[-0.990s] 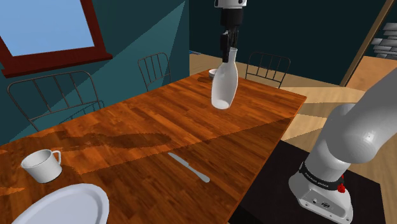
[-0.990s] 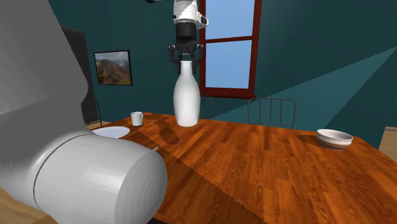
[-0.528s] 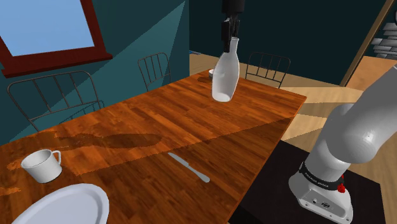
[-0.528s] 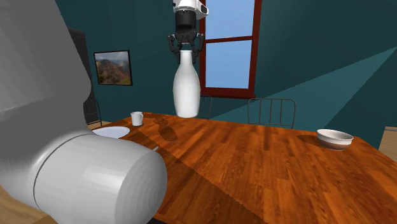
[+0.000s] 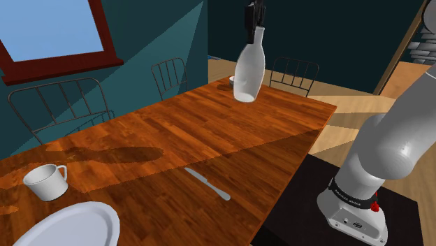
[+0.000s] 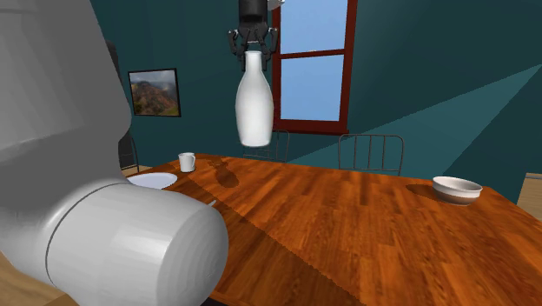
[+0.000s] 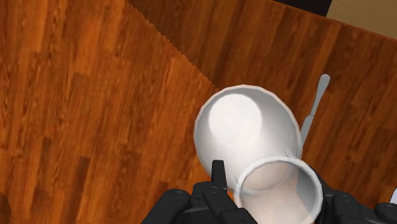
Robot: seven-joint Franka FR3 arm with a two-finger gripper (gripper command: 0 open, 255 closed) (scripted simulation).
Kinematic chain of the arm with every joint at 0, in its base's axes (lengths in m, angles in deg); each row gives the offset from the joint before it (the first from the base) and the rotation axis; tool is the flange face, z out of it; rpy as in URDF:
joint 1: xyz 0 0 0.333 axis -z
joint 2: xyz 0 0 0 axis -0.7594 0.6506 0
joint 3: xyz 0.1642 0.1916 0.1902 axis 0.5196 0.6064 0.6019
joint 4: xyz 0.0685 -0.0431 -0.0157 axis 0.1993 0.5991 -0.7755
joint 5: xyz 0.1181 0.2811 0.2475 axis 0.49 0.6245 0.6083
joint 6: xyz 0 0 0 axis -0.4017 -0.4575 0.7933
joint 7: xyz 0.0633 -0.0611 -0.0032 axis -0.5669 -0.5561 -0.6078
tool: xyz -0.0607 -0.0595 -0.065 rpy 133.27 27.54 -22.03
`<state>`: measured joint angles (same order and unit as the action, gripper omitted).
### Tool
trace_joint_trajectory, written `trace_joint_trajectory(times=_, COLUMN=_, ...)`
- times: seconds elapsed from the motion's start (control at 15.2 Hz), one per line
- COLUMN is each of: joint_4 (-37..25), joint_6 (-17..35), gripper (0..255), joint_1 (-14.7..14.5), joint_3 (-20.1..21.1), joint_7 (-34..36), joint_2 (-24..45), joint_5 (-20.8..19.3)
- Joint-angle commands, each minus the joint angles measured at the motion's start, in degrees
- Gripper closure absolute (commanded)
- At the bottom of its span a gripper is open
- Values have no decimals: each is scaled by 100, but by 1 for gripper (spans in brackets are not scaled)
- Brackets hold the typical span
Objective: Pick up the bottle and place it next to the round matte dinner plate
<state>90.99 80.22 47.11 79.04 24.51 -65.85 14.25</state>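
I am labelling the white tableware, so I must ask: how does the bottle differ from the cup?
The bottle hangs above the table, clasped at its neck by the gripper; the cup stands on the table. The bottle is tall and narrow-necked with no handle; the cup is short, wide-mouthed, with a handle. Both are plain white.

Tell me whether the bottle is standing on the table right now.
No, the bottle hangs from the gripper, clear above the table.
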Motion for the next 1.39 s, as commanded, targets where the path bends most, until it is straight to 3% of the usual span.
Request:
trace_joint_trajectory(times=0.0, joint_4=-269, joint_6=-180, gripper=255, joint_1=3, joint_3=-2, joint_7=-5, joint_2=90, joint_5=-5)
trace_joint_trajectory(times=0.4, joint_4=-1081, joint_6=-685, gripper=255, joint_1=1, joint_3=7, joint_7=3, joint_2=397, joint_5=-19)
trace_joint_trajectory(times=0.86, joint_4=-273, joint_6=-74, gripper=255, joint_1=-369, joint_3=579, joint_7=975, joint_2=196, joint_5=135)
trace_joint_trajectory(times=1.32, joint_4=119, joint_6=485, gripper=255, joint_1=-726, joint_3=1162, joint_7=1914, joint_2=348, joint_5=236)
